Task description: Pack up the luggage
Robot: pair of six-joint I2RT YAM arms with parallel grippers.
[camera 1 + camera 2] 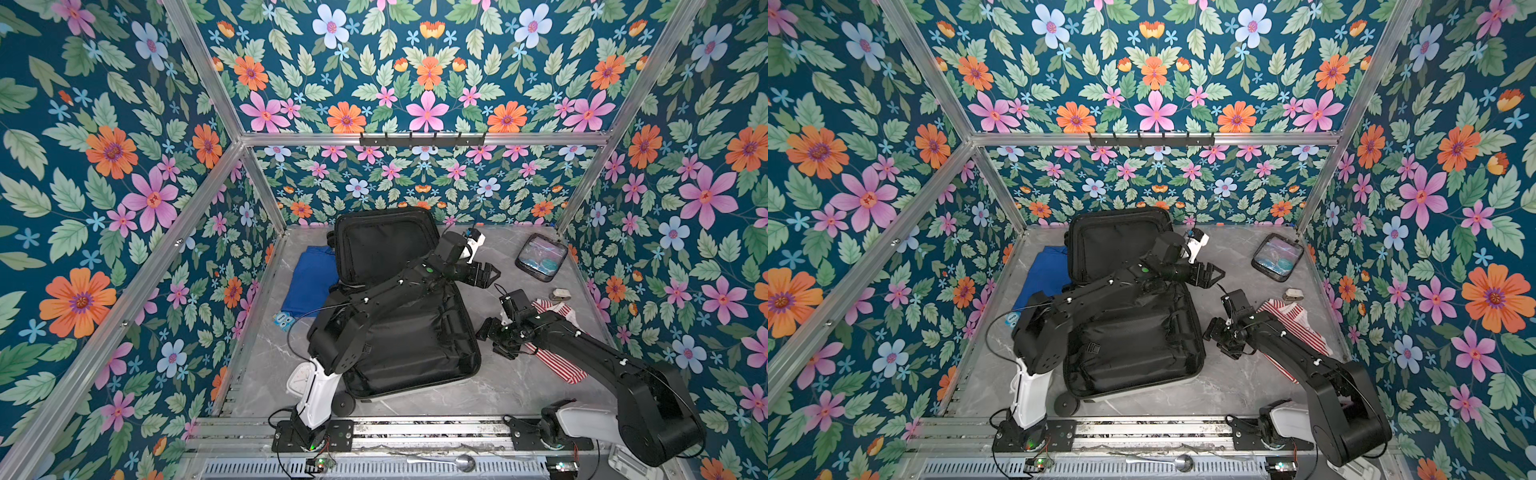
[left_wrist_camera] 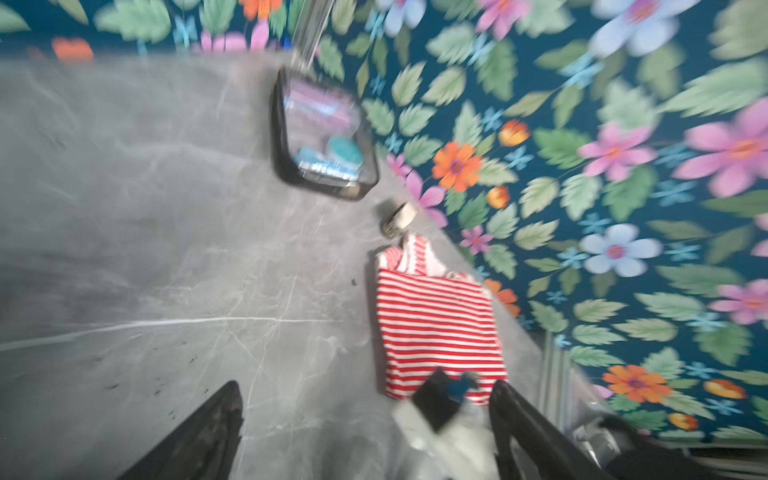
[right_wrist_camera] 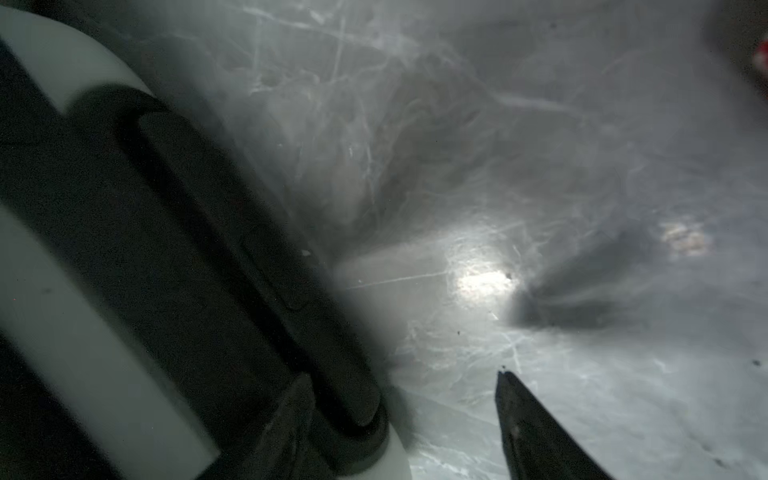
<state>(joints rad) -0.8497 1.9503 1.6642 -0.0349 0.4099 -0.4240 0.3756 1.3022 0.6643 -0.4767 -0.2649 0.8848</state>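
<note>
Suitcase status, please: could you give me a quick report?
Left gripper open, empty. Right gripper open, beside the suitcase. Suitcase open, nothing seen inside. Left arm stretched across it.

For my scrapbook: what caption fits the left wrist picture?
The left tool, open over the gray table, faces a striped shirt and a clear pouch.

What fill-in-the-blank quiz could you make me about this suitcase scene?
1. The luggage lies ___ on the table, black lining showing.
2. The folded garment left of it is ___.
3. The striped garment on its other side is red and ___.
4. The clear pouch sits near the table's far ___ corner.
Missing words: open; blue; white; right.
</note>
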